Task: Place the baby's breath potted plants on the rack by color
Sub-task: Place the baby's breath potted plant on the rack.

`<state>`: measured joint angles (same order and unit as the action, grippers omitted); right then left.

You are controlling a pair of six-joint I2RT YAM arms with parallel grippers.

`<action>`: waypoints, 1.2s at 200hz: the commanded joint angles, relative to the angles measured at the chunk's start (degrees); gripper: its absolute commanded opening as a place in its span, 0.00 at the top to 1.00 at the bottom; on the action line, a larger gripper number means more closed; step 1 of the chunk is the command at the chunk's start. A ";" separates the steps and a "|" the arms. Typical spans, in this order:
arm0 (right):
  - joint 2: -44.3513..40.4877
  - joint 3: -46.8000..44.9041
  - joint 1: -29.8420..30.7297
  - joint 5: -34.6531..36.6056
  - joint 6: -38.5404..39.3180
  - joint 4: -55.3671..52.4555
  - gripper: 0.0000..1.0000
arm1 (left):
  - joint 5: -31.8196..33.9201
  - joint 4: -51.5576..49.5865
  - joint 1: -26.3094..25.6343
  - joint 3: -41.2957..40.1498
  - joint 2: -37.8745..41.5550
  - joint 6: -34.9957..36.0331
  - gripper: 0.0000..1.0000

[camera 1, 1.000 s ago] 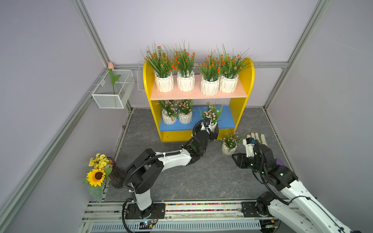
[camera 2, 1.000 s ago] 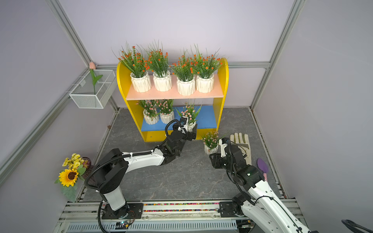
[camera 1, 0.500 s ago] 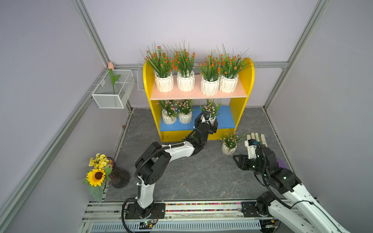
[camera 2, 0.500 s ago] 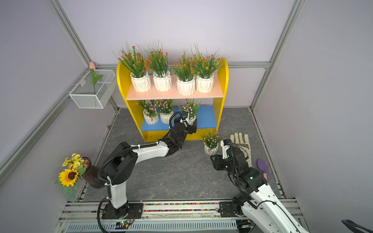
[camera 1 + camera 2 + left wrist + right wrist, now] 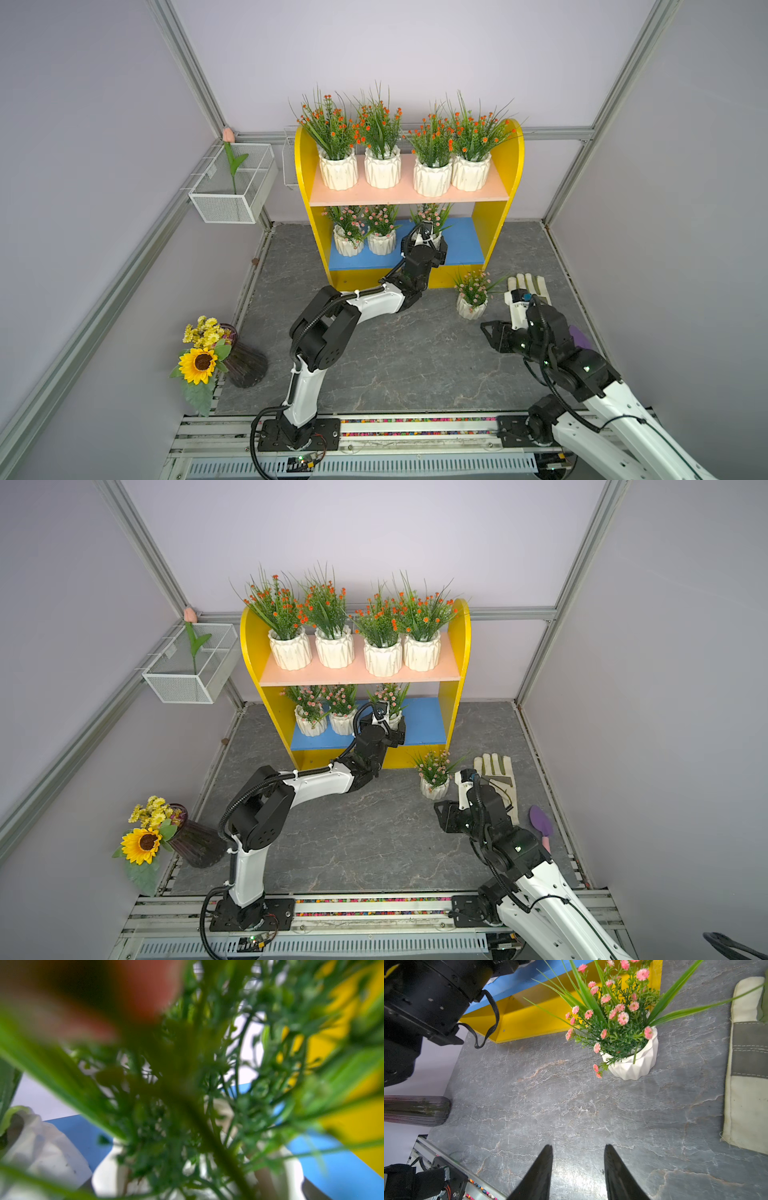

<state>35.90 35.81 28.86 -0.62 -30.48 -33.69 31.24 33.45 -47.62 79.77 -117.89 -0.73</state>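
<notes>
Four orange pots (image 5: 382, 170) fill the rack's (image 5: 509, 162) top, so pinks go below. Our left pincer (image 5: 428, 235), spread wide, clasps the third pink pot (image 5: 388, 696) on the blue board (image 5: 461, 241). Our right pincer (image 5: 578, 1147), half open and empty, waits near the last pink pot (image 5: 631, 1064), right of the rack.

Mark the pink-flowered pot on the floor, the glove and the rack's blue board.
pink-flowered pot (image 5: 633, 1068): right wrist view, pot wall.
glove (image 5: 494, 764): a top view, fingers.
blue board (image 5: 463, 243): a top view, bare stretch.
</notes>
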 commanded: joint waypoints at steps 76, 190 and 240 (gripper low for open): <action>-0.44 -0.37 -0.36 1.51 -1.12 -1.29 0.55 | 6.98 4.17 2.72 4.30 -3.78 -3.41 0.66; 0.31 0.13 -0.31 1.60 -0.91 -0.70 0.41 | 7.63 1.30 2.70 2.92 -3.70 -6.63 0.00; 0.04 -0.13 -0.34 2.55 -0.64 -0.92 0.38 | 7.65 1.09 2.36 0.22 -0.93 -7.97 0.00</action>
<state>36.16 35.81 28.86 0.64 -30.63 -34.89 37.67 35.03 -45.06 81.67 -121.58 -6.94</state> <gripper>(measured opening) 0.620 0.996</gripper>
